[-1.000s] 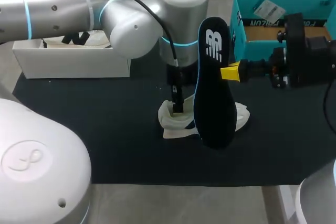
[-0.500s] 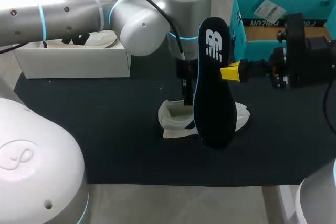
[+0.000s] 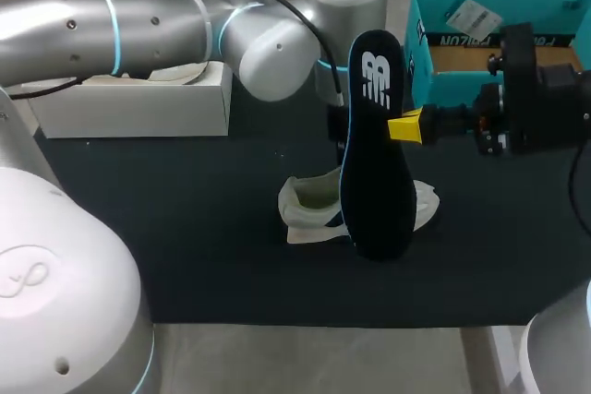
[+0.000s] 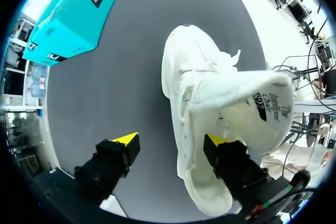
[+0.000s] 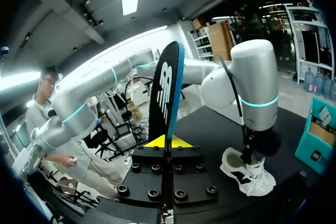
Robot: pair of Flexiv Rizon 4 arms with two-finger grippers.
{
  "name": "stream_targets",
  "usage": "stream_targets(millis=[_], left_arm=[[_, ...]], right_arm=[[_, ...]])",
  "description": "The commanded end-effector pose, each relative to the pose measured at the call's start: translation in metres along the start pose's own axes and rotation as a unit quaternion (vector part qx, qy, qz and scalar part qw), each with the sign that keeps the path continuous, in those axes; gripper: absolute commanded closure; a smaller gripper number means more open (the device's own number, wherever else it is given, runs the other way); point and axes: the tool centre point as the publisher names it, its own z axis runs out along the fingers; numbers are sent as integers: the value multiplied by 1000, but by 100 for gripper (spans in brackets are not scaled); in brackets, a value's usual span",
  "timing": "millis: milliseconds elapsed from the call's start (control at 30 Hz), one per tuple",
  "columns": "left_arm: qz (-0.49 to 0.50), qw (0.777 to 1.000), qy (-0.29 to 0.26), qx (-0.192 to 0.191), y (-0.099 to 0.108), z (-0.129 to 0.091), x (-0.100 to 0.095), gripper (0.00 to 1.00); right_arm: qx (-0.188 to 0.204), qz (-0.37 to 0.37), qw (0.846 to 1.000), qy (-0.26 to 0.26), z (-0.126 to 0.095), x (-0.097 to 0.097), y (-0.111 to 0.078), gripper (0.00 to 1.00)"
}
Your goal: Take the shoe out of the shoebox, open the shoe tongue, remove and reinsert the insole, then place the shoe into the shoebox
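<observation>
The left arm comes in from the left and runs nearly level across the back of the worktop, reaching past the middle. Its last grey link stands upright, with the wrist pointing straight down. The left gripper hangs close above the worktop, its two black fingers spread wide and the yellow tips well apart, with nothing clamped between them.

The right arm enters from the right, its black wrist held level and aimed toward the middle. The right gripper lies sideways with its yellow tips pressed close together, clamping the edge of the insole, which it holds on end.
</observation>
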Motion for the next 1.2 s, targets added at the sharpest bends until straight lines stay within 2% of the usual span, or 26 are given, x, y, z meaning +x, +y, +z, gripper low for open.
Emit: stream_targets(millis=[33, 900, 933, 1033, 1067, 1100, 1133, 1167, 1200], left_arm=[[3, 1000, 5, 3, 3, 6, 4, 100], [8, 1000, 1, -2, 5, 2, 2, 100], [24, 1000, -6, -5, 8, -4, -3, 100], [104, 994, 13, 31, 16, -16, -16, 100], [180, 982, 51, 32, 18, -22, -24, 100], [203, 976, 59, 43, 18, -24, -27, 100], [229, 971, 53, 41, 23, -31, -30, 100], [275, 957, 89, 17, 20, -32, -33, 100], [305, 946, 89, 59, 23, -40, -34, 100]], right_arm=[[1, 1, 1000, 0, 3, -1, 0, 100], [1, 1, 1000, 0, 3, -1, 0, 100], [1, 1, 1000, 0, 3, -1, 0, 100], [1, 1, 1000, 0, 3, -1, 0, 100], [1, 1, 1000, 0, 3, -1, 0, 100], [1, 1, 1000, 0, 3, -1, 0, 100], [1, 1, 1000, 0, 3, -1, 0, 100], [1, 1, 1000, 0, 3, -1, 0, 100], [1, 1, 1000, 0, 3, -1, 0, 100]])
